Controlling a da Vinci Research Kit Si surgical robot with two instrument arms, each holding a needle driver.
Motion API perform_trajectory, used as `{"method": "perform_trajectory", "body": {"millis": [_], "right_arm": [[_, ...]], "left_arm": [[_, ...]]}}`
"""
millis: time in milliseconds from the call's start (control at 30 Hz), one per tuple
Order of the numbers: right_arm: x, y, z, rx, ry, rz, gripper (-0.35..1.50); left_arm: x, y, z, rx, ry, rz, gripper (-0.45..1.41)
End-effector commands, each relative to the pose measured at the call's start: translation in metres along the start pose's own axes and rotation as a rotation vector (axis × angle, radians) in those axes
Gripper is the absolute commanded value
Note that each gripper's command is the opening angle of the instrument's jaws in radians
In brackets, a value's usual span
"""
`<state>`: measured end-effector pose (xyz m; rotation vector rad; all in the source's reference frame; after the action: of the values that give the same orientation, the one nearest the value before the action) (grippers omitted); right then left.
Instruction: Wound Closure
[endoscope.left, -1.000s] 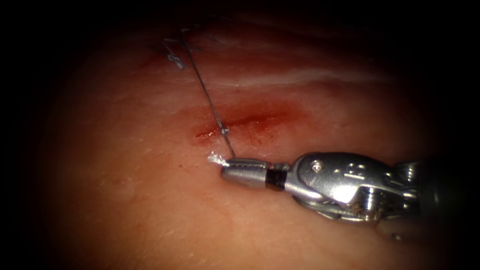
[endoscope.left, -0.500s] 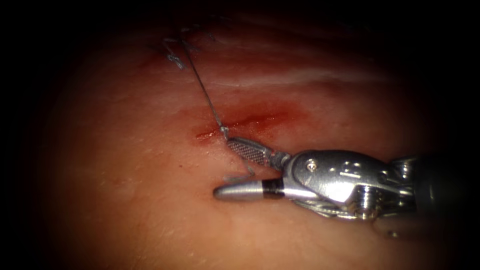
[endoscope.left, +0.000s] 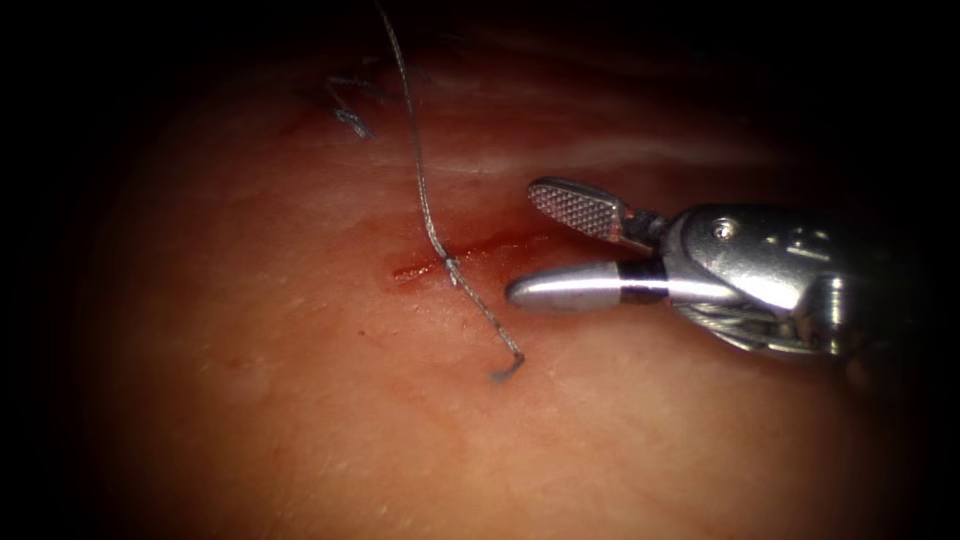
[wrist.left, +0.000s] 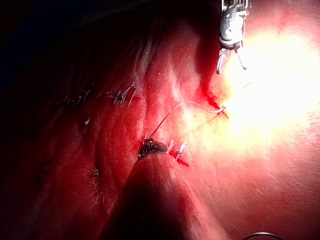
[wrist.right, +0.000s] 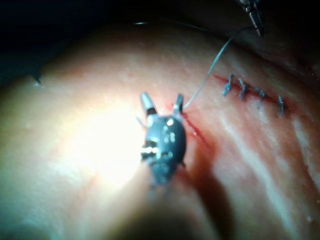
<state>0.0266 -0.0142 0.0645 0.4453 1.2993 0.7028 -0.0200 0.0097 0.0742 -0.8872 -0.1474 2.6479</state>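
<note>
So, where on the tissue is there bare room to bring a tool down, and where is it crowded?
Bare tissue lies left of and below the thread's free end, and below the right tool, whose jaws are open and hold nothing. It is crowded at the cut, where the thread crosses, and by the cut thread ends.

i see the right end effector (endoscope.left: 520, 240) just right of the cut (endoscope.left: 470, 250) in the tissue (endoscope.left: 300, 400), holding nothing. the thread (endoscope.left: 420, 190) runs from the top down across the cut, its loose end lying near, left of the end effector.
</note>
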Motion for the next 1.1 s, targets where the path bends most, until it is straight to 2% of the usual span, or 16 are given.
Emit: {"method": "perform_trajectory", "body": {"millis": [33,233,333,533,867,1100], "right_arm": [[-0.0006,0.0010,0.0020,-0.010,-0.003,-0.002,1.30],[-0.0015,0.0033,0.0056,-0.027,-0.007,-0.009,1.40],[-0.0020,0.0039,0.0071,-0.039,-0.008,-0.013,1.47],[-0.0031,0.0042,0.0087,-0.041,-0.022,-0.023,1.47],[-0.0042,0.0044,0.0086,-0.043,-0.045,-0.026,1.47],[-0.0043,0.0038,0.0066,-0.024,-0.049,-0.027,1.42]], "left_arm": [[0.0007,0.0002,0.0004,-0.001,0.006,0.003,-0.45],[0.0038,0.0016,-0.0014,-0.018,0.030,0.010,-0.45],[0.0044,0.0022,-0.0014,-0.021,0.031,0.018,-0.45],[0.0048,0.0025,-0.0017,-0.026,0.033,0.021,-0.45],[0.0060,0.0026,-0.0035,-0.040,0.035,0.033,-0.45],[0.0055,0.0021,-0.0038,-0.040,0.035,0.038,-0.45]]}}
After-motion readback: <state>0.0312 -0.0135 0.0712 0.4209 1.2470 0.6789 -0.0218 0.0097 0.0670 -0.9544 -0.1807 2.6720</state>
